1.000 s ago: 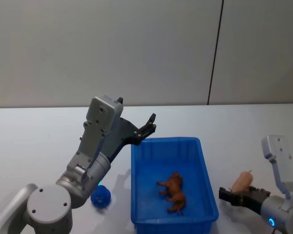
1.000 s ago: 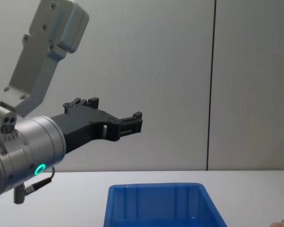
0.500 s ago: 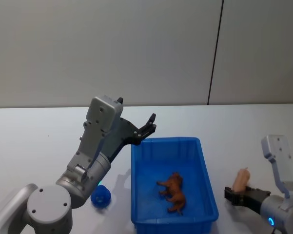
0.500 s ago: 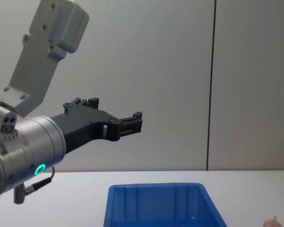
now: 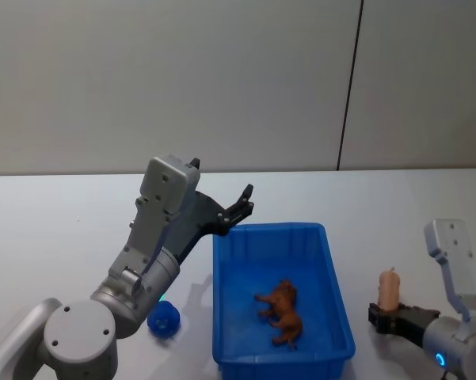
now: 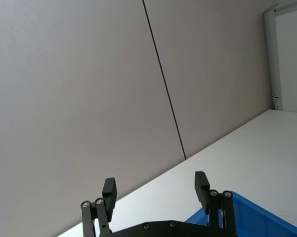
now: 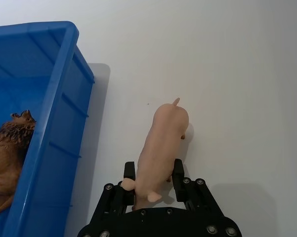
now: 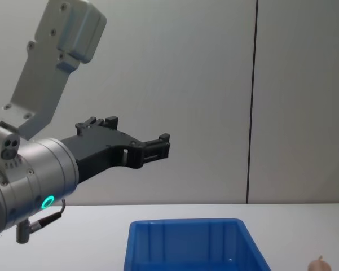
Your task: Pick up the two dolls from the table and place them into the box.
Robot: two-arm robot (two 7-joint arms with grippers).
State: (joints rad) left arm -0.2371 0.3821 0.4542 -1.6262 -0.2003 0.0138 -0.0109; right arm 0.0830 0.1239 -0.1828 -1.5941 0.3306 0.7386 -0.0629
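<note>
The white desk [image 5: 63, 229] has lots of bare room on every side of the blue box [image 5: 269, 229], which sits close to the robot. Your left claw [image 5: 245, 202] hangs high above the box's far left corner, spread wide and holding nothing. Your right claw [image 7: 154, 170] is low, just right of the box, closed on one end of the pink doll [image 7: 163, 138]. The box's right wall stands between this doll and the inside. The brown doll [image 5: 283, 310] lies on the box floor. A small blue round thing [image 5: 165, 318] sits on the desk just left of the box.
</note>
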